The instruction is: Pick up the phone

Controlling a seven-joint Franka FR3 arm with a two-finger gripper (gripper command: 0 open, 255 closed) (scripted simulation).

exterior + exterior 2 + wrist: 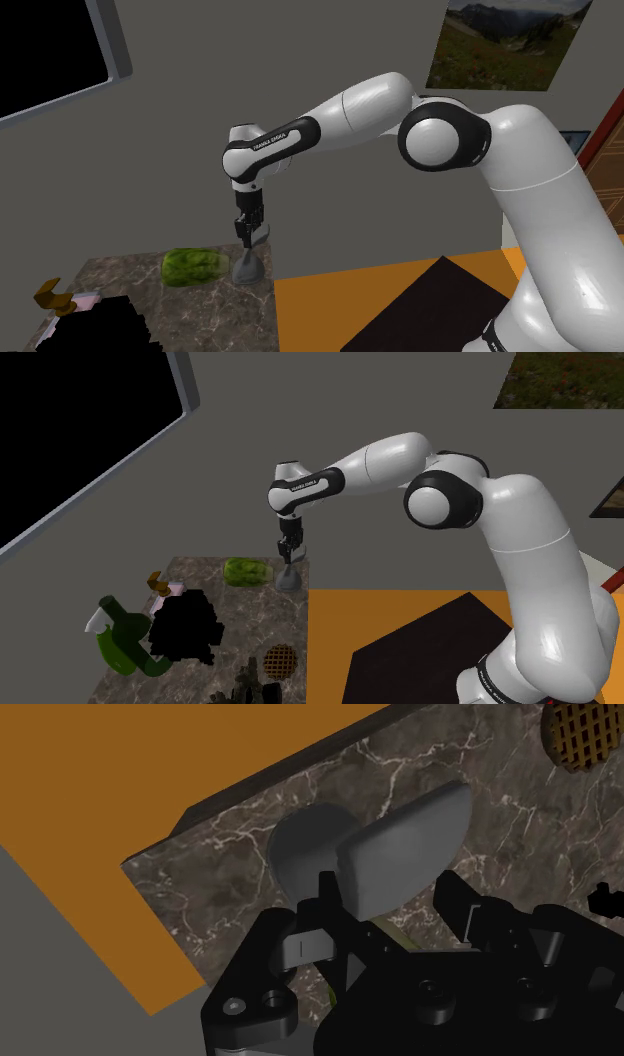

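Observation:
The phone (249, 266) is a grey piece with a round foot and an upright slab, standing at the far edge of the dark marble table (215, 315). My gripper (250, 232) hangs straight down over it, and the slab's tip sticks out beside the fingers. In the wrist view the slab of the phone (405, 839) lies between the two black fingers of the gripper (390, 889), which clasp it, with the round foot behind. In the second exterior view the phone (288, 579) rests on the table under the gripper (290, 552).
A green leafy lump (192, 266) lies just beside the phone. A brown object (52, 295), a green bottle (120, 642), a black mass (185, 627) and a round lattice disc (281, 662) crowd the nearer table. Orange floor (340, 300) lies past the table edge.

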